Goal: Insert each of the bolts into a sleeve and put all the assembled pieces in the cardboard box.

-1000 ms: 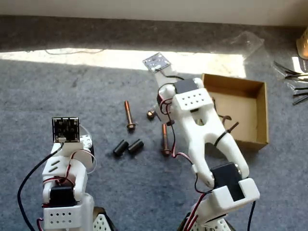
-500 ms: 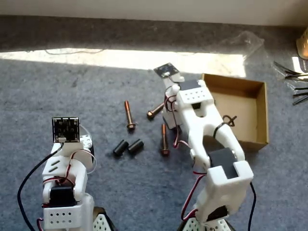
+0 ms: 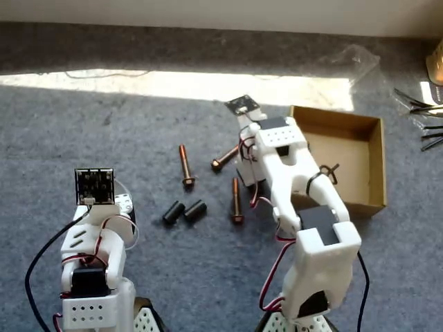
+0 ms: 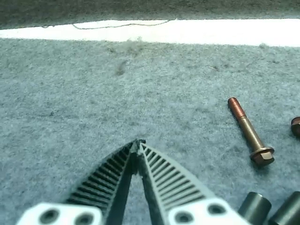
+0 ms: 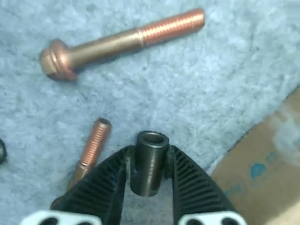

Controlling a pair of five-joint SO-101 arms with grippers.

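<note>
Right gripper (image 5: 150, 151) has its open fingers around a dark sleeve (image 5: 150, 174) close to the edge of the cardboard box (image 5: 262, 159).

The sleeve sits between the ribbed fingers (image 5: 187, 180), its open end facing up toward the wrist, above the grey carpet (image 3: 83, 124). Three copper bolts (image 3: 185, 166) lie on the carpet beside the box, and two more sleeves (image 3: 174, 211) lie side by side near them. The left gripper (image 4: 138, 145) has its tips pressed together over the carpet, well apart from the box.

Bright sun strip (image 3: 138, 84) across shaded carpet (image 3: 208, 277)
</note>
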